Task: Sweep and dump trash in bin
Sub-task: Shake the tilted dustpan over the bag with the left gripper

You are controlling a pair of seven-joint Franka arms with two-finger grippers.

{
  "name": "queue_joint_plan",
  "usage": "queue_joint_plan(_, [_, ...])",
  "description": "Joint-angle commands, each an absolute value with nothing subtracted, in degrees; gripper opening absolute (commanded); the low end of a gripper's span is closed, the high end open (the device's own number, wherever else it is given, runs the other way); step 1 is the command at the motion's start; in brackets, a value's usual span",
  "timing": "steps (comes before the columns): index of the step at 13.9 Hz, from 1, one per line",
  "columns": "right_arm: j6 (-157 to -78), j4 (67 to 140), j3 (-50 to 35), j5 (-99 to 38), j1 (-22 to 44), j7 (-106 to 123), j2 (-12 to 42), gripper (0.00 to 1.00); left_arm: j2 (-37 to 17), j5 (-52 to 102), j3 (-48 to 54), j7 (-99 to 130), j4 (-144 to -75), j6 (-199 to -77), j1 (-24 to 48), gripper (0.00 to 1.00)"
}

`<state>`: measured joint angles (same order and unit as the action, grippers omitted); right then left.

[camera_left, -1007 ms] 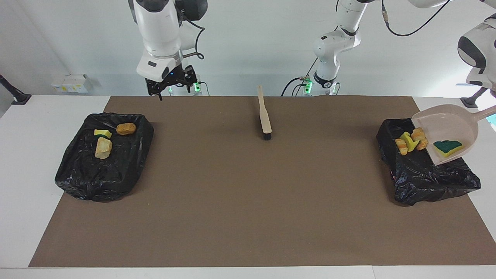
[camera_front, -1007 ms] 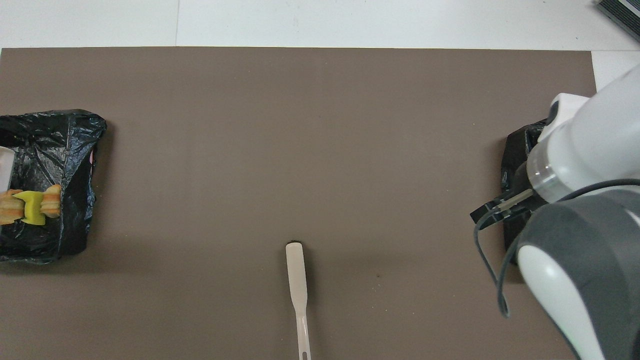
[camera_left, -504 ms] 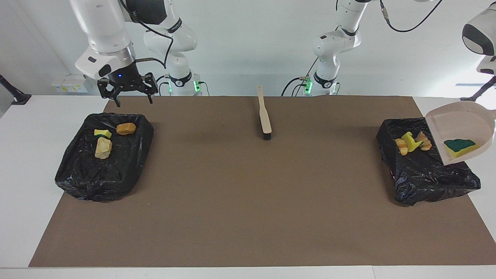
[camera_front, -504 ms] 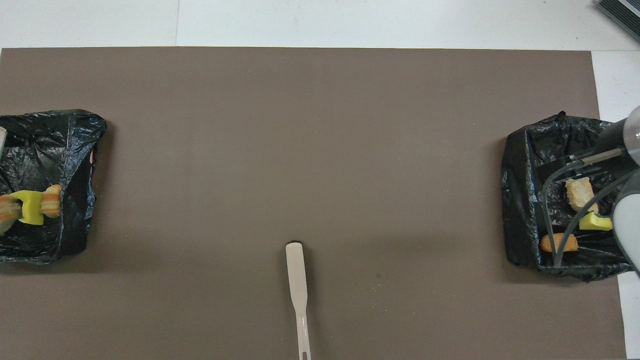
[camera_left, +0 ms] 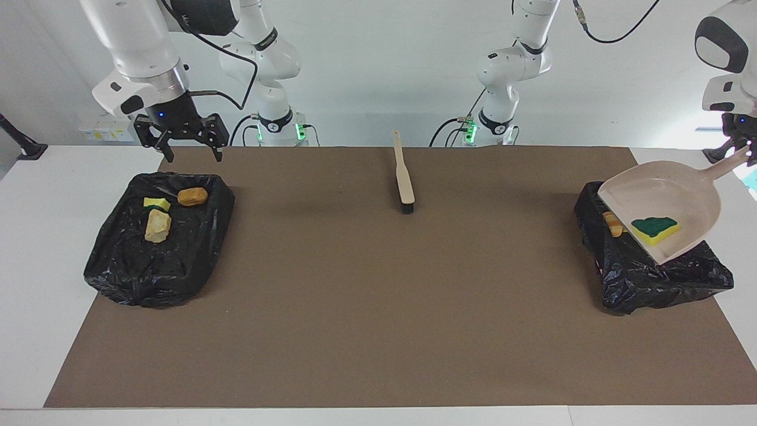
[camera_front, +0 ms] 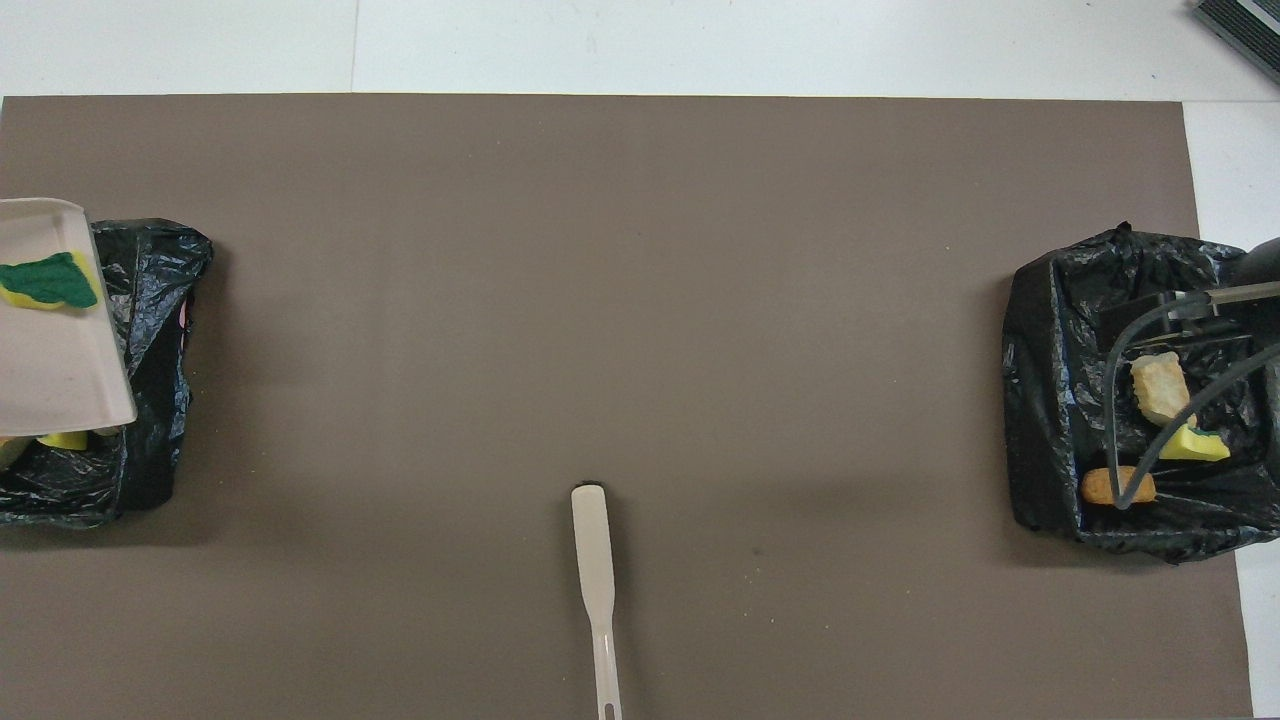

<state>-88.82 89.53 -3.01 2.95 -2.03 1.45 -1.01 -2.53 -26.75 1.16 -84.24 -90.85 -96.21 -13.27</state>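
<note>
**Dustpan swings back over the bin with one sponge still stuck inside**

On my feed the biggest change is at the left arm's end of the surface (camera_left: 378, 367). The beige dustpan (camera_left: 680, 195) has dropped and swung back across the bin lined with a black bag (camera_left: 650, 278); half a second ago it was lifted off toward the edge. The left gripper (camera_left: 746, 151) has its jaws pinching the dustpan's handle. The pan now covers most of the trash already dumped there; only an orange lump (camera_left: 614, 223) and a bit of yellow peek out beside its lip.

The green-topped yellow sponge (camera_left: 654, 229) has not slid out. I judge this a second tipping attempt, needing a steeper tilt or a shake.

The right gripper (camera_left: 190, 155) has drifted slightly and hangs, jaws spread and empty, over the other black-bagged bin (camera_left: 136, 278), where a tan lump (camera_left: 157, 226), an orange-brown lump (camera_left: 193, 196) and a small yellow sponge (camera_left: 156, 203) lie.

The brush (camera_left: 404, 177) lies unmoved mid-surface.
</note>
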Motion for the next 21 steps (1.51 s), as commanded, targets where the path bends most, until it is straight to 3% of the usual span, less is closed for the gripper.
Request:
queue_joint_plan(1, [-88.8,91.8,-4.0,1.1,-2.7,-1.6,-3.5,1.00,2.3,-21.7,0.6,-70.5,-96.7,-91.6,-8.5,0.00])
queue_joint_plan(5, [-88.2,92.2,-4.0,0.5,-2.6,-1.3,-4.0,1.00,4.6,-14.7,0.6,-46.6,-102.2,-88.3,2.2,0.00])
queue_joint_plan(9, [-87.9,92.3,-4.5,-0.1,-2.5,-4.7,-4.1,1.00,5.0,-6.1,0.4,-34.7,-103.4,-89.4,2.2,0.00])
queue_joint_plan(13, [-88.0,91.9,-4.5,-0.4,-2.5,-4.3,-4.0,1.00,4.6,-5.0,-0.1,-35.2,-102.2,-89.5,-3.8,0.00])
queue_joint_plan(17, [-88.0,91.9,-4.5,-0.4,-3.2,-4.2,-3.9,1.00,3.9,-2.0,-0.3,-48.7,-99.9,-91.0,-17.5,0.00])
queue_joint_plan(21, [-88.0,92.0,-4.5,-0.4,-3.2,-4.2,-3.9,1.00,1.1,-19.5,-1.2,-59.6,-97.5,-90.1,-20.8,0.00])
